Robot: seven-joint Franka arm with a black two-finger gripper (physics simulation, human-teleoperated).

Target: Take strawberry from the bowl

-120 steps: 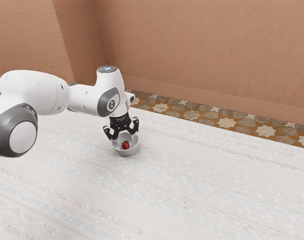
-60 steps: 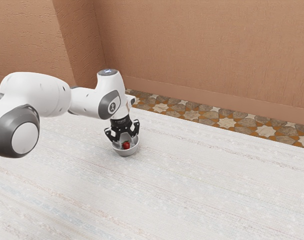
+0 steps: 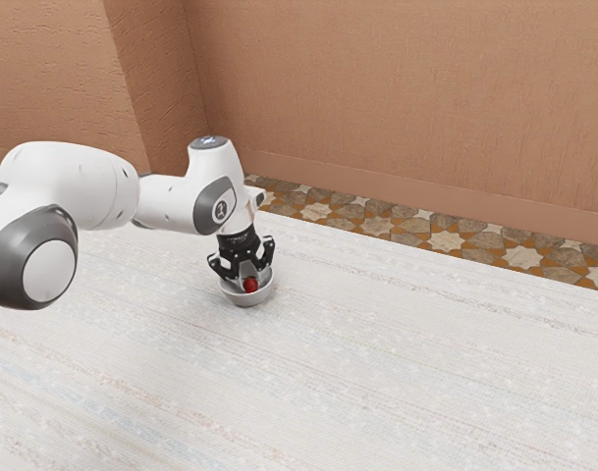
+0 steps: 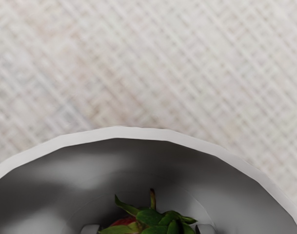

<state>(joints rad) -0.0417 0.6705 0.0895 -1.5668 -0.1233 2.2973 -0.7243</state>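
In the exterior view my black gripper (image 3: 247, 278) points down into the light grey bowl (image 3: 248, 300), its fingertips inside the rim. It is shut on the red strawberry (image 3: 250, 286), which is low in the bowl. The wrist view looks down past the pale rim of the bowl (image 4: 120, 132). Green leaves and a stem top the strawberry (image 4: 150, 218), with a grey fingertip close against each side, the gripper (image 4: 148, 229) around it. Most of the red fruit is hidden beneath the leaves and beyond the wrist view's edge.
The bowl stands on a whitish, streaked table (image 3: 397, 363). Behind the table run a patterned tile strip (image 3: 446, 240) and a brown wall (image 3: 407, 108). The bowl's wall surrounds my fingertips.
The hand has come down slightly into the bowl, and the fingers have drawn together around the strawberry. The fruit has shifted a little toward the exterior view's right.
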